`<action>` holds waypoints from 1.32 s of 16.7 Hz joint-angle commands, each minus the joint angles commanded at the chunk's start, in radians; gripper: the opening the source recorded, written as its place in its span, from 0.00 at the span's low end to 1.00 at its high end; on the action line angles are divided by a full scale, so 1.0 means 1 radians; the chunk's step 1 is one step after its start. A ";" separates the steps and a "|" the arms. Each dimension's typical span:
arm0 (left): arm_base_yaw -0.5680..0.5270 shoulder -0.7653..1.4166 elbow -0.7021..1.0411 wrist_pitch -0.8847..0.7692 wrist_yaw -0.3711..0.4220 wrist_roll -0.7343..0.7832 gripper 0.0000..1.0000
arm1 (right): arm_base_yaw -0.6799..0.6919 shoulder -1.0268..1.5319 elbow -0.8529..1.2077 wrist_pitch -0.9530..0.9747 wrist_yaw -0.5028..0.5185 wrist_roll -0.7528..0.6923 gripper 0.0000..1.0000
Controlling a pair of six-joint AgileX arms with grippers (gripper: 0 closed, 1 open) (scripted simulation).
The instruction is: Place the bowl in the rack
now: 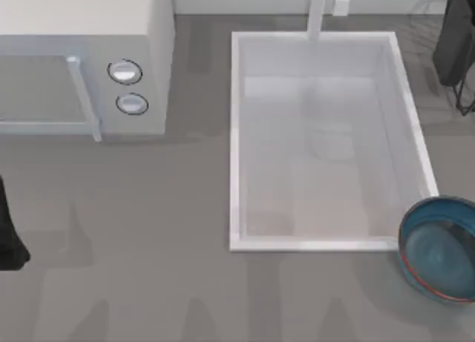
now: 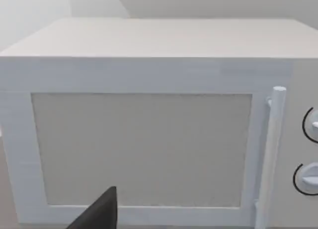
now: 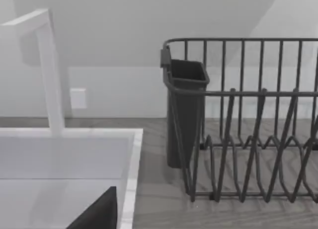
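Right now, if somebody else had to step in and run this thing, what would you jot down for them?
Left arm: parked at the table's left edge, facing the microwave.
Right arm: idle, its wrist view looking at the rack.
Bowl: upright on the table at the right edge, just outside the white basin's near right corner, empty.
Rack: far right corner, beyond the basin, empty.
Done: nothing yet; bowl not grasped.
Left: pick up the bowl, carry it to the rack, set it in.

I see open grey countertop (image 1: 148, 231) between the microwave (image 1: 82, 60) and the white basin (image 1: 236, 142); the faucet (image 1: 318, 12) rises at the basin's far rim, beside the wire rack (image 3: 238, 124).
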 joint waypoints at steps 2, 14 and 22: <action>0.000 0.000 0.000 0.000 0.000 0.000 1.00 | 0.000 0.001 0.001 -0.001 0.000 0.000 1.00; 0.000 0.000 0.000 0.000 0.000 0.000 1.00 | 0.021 0.772 0.575 -0.618 -0.013 0.026 1.00; 0.000 0.000 0.000 0.000 0.000 0.000 1.00 | 0.034 1.347 0.982 -1.047 -0.015 0.042 1.00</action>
